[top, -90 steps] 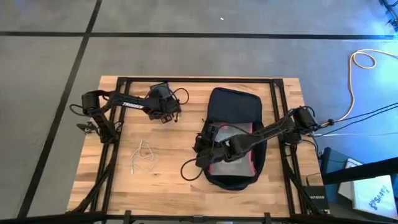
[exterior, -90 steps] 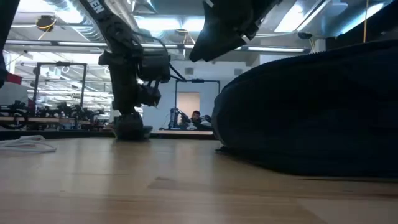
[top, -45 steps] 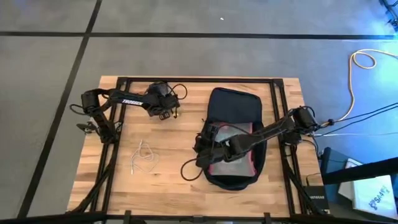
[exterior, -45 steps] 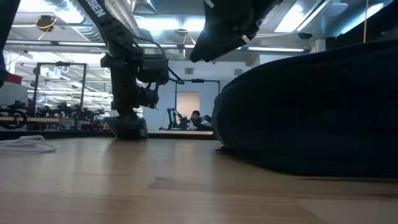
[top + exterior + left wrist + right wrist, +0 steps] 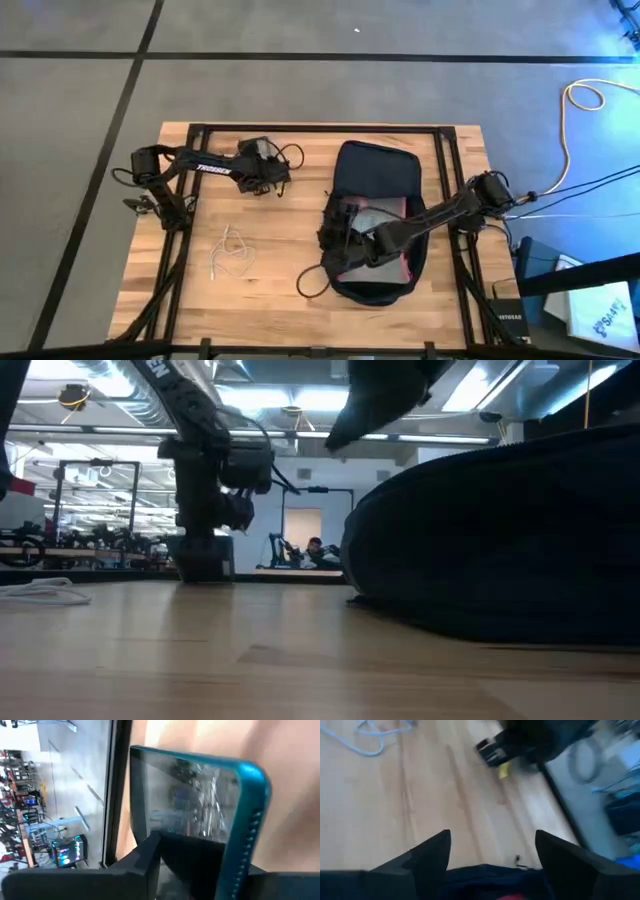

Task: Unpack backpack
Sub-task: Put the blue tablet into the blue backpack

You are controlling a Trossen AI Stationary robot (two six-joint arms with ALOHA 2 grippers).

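Large dark navy soft fabric backpack [image 5: 375,220] lying flat right of centre on the pale wooden plank desk [image 5: 270,280], opening upward, with a clear flat item edged in red [image 5: 375,262] showing inside toward the 6 o'clock end. Right claw [image 5: 335,232] hovering over the backpack's 9 o'clock rim, fingers [image 5: 427,857] spread wide with nothing between them, bare wood and the dark rim visible in the gap. Left claw [image 5: 262,170] at about 11 o'clock on the desk, close down to the wood, clamped on a flat teal-edged glossy slab, tablet-like [image 5: 200,815]; jaws gripping one end of it. White coiled cable [image 5: 232,250] lying at 8 o'clock, well apart from both arms.

Step in hand, as judged: setting the slab down clear of the backpack while readying the right arm for another reach inside. To do it well:
- lower the slab until flat on the wood before letting go, not dropping it on an edge
- keep it toward 11 o'clock, away from the cable and the backpack
- bring the right claw in over the opening from 9 o'clock, staying wide open until past the soft rim, so fabric is not pinched with the next item
- take the red-edged item by one edge and lift straight up
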